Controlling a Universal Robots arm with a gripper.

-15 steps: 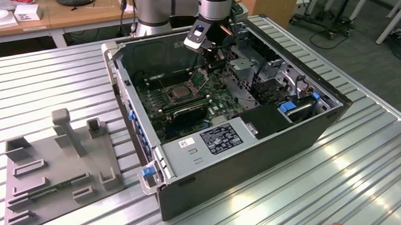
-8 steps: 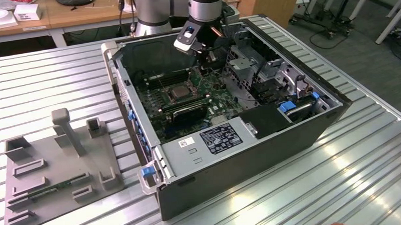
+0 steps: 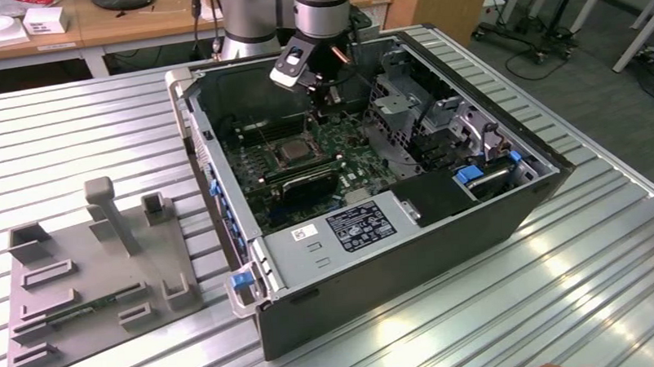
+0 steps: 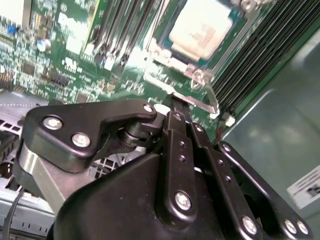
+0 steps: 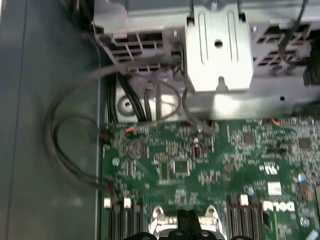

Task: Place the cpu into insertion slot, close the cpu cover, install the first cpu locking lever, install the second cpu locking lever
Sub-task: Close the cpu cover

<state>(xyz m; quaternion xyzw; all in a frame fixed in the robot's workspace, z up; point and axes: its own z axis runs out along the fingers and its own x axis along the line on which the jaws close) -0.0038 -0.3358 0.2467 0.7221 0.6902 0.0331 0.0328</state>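
Black tool [image 4: 175, 107] at the silvery wire locking lever [image 4: 202, 101].
The pale beige square cpu [image 4: 200, 27] is seated in the dark, silver-rimmed insertion slot [image 3: 274, 153], framed by the thin silvery cpu cover [image 4: 170, 62]; the tool's fingers are drawn narrow, gripping nothing, apparently for pushing the lever.

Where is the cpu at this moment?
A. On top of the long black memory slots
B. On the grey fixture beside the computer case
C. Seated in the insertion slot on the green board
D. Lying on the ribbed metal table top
C: in the second wrist view the pale face of the cpu lies flat inside the silvery rim of the insertion slot, ringed by green board.
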